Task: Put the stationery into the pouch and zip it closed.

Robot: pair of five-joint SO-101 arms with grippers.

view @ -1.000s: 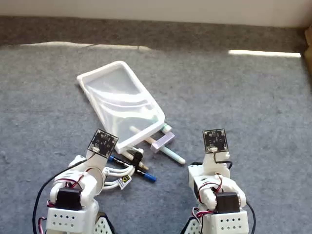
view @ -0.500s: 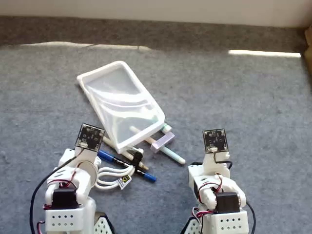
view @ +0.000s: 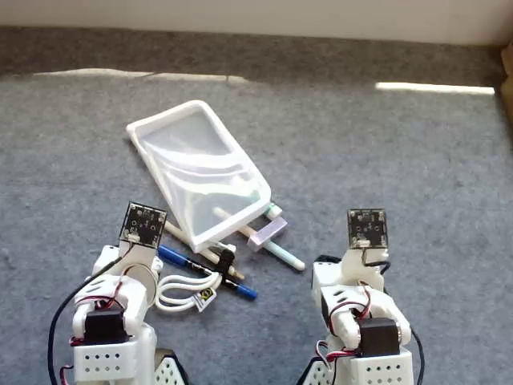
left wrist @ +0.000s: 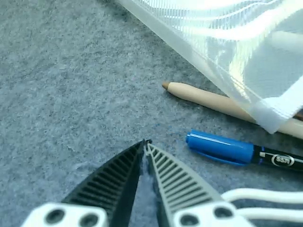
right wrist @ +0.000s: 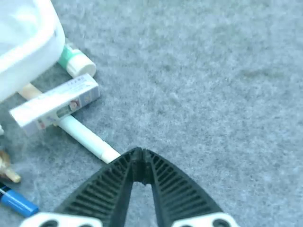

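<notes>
Now, your left tool (left wrist: pixel 146 143) sits just off the pouch's (view: pixel 200 168) near end, tips pinched together on nothing. Your right tool (right wrist: pixel 138 153) reads alike: tips meeting, empty, farther from the pouch over bare tabletop (view: pixel 417 184). You have the pouch lying flat, one short end facing the arms. Blue pen (left wrist: pixel 222 147) and wooden pencil (left wrist: pixel 208 99) lie just outside that end, the pencil running under the pouch edge. White pen (right wrist: pixel 87 139), green-capped, lies beside the pouch corner, with a small pale box (right wrist: pixel 54 106) across it.
</notes>
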